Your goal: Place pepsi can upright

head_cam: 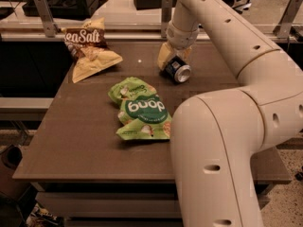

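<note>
Holds the pepsi can pinched in the gripper toward the far side of the table, tilted, silver end facing outward, probably to swing it upright beyond the green bag.

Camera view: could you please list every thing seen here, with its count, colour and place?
table: one, dark brown, centre.
pepsi can: one, blue with silver end, tilted, far middle of the table.
Sea Salt bag: one, brown and cream, far left of the table.
green bag: one, green with white letters, middle of the table.
grey posts: three, behind the table.
arm: one, cream-white, right side, reaching far.
claw: one, yellowish, down over the pepsi can.
</note>
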Robot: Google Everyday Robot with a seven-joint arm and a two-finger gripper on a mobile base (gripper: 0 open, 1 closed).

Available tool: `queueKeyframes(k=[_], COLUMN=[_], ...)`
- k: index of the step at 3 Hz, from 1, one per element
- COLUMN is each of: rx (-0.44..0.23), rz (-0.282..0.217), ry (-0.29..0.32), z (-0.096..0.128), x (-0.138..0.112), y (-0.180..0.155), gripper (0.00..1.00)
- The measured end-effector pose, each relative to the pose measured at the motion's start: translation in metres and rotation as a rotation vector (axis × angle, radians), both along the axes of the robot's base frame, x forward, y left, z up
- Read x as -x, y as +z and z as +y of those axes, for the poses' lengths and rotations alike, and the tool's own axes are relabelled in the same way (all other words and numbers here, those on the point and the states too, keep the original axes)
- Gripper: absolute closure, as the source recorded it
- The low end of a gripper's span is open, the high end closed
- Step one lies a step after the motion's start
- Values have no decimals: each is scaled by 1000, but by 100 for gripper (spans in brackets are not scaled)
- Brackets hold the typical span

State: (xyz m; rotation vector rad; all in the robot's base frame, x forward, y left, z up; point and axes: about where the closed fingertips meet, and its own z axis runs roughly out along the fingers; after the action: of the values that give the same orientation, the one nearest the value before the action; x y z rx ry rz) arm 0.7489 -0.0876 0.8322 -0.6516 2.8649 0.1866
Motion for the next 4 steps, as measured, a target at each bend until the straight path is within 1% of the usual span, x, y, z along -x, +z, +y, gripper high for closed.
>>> queueKeyframes(k=[1, 2, 3, 4], rx=[0, -8, -15, -54], rz=[0, -26, -52, -110], ry=[0, -21, -61, -111], z=[0, -8, -24, -45], x=[0, 1, 8, 20], y=[0, 4, 8, 18], gripper=[100, 100, 100, 100])
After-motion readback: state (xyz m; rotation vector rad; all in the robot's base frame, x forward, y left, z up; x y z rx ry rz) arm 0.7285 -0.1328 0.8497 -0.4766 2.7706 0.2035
